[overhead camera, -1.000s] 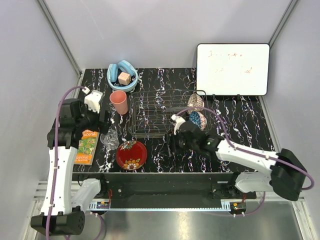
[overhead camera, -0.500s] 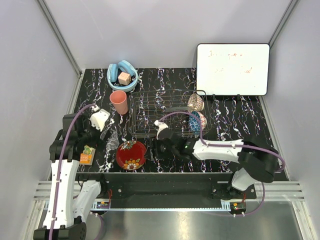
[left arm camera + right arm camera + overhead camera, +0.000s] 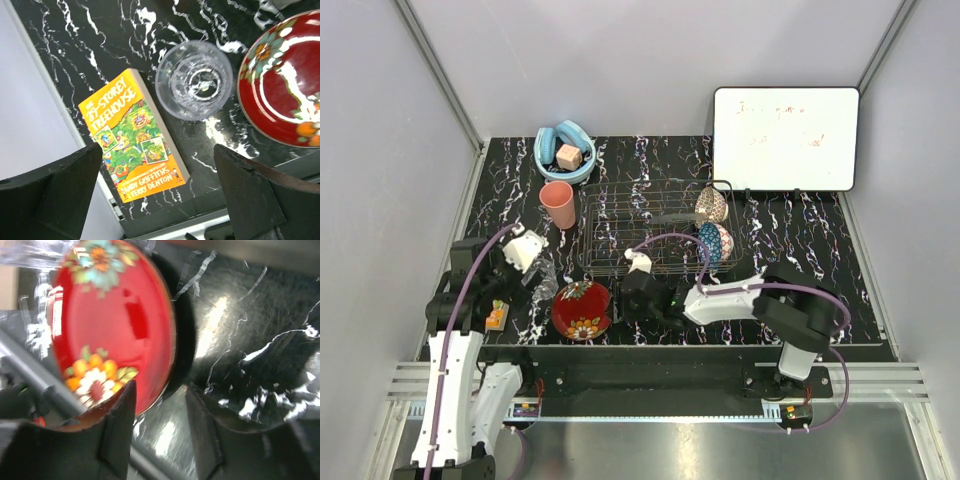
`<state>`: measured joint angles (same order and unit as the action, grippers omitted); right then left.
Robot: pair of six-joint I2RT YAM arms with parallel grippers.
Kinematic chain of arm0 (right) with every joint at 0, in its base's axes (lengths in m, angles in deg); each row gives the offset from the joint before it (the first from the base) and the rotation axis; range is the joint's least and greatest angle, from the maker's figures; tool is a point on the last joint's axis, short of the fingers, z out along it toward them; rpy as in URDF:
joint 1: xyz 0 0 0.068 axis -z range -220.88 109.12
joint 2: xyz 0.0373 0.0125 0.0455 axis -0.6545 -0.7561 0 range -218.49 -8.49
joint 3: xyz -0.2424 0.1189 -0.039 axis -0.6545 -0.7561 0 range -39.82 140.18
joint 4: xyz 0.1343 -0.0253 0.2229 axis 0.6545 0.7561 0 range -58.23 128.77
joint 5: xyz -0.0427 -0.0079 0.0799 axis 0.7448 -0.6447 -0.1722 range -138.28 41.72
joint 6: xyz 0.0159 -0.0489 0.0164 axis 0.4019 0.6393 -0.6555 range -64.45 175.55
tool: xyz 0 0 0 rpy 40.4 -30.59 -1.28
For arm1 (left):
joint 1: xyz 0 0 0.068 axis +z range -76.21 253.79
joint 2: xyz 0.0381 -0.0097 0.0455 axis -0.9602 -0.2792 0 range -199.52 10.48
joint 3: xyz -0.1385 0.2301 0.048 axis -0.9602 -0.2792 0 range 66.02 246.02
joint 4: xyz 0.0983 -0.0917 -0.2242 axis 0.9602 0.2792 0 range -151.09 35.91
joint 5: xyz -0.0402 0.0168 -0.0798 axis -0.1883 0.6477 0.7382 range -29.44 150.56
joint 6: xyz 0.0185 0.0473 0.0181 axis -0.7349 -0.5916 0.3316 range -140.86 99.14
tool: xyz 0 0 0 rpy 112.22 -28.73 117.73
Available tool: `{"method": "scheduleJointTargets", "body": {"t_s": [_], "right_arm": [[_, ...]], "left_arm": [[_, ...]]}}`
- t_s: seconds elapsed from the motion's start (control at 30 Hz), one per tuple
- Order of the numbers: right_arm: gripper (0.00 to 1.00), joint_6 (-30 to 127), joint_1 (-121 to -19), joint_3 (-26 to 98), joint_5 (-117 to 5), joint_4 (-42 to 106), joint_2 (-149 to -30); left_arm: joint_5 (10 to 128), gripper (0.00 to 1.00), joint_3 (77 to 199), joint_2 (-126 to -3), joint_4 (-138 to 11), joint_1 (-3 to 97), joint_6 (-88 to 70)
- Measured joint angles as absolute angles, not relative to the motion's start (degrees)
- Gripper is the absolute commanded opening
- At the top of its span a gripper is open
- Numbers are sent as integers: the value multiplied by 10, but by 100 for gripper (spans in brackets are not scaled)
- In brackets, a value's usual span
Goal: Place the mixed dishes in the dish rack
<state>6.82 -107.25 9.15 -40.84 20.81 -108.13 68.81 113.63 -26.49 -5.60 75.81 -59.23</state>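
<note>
The red floral bowl sits near the table's front edge and fills the left part of the right wrist view. My right gripper is open at its right rim; in the right wrist view one finger is over the bowl's inside and the other is outside. My left gripper is wide open and empty above the clear glass tumbler, which shows from above. The salmon-pink cup stands left of the dish rack. The blue patterned bowl and the pale speckled bowl lean in the rack's right end. I see no clear glass bowl.
An orange book lies at the front left, beside the tumbler. A light-blue ring with a wooden block lies at the back left. A whiteboard stands at the back right.
My right gripper has moved left from the rack's front to the red bowl's rim. My left arm has drawn back toward the front edge, over the book and tumbler.
</note>
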Motion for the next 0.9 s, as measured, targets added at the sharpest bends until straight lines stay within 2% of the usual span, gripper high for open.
{"method": "scheduleJointTargets", "body": {"t_s": [0.17,0.27,0.37,0.43,0.5,0.53,0.57,0.9], "right_arm": [[48,53,-1073,112,-407,176,-1127],[43,49,-1073,116,-406,162,-1137],[33,46,-1073,118,-403,148,-1144],[21,44,-1073,122,-402,142,-1149],[15,43,-1073,124,-401,136,-1153],[4,42,-1073,125,-401,134,-1154],[0,39,-1073,126,-401,133,-1155],[0,33,-1073,130,-401,131,-1158]], "left_arm": [[668,99,1123,-252,-68,758,-613],[664,99,1123,-252,-75,758,-617],[663,99,1123,-253,-79,758,-619],[663,99,1123,-253,-80,758,-620],[661,99,1123,-253,-80,758,-623],[661,99,1123,-254,-80,758,-624],[660,99,1123,-254,-80,758,-625],[656,99,1123,-252,-80,758,-629]]}}
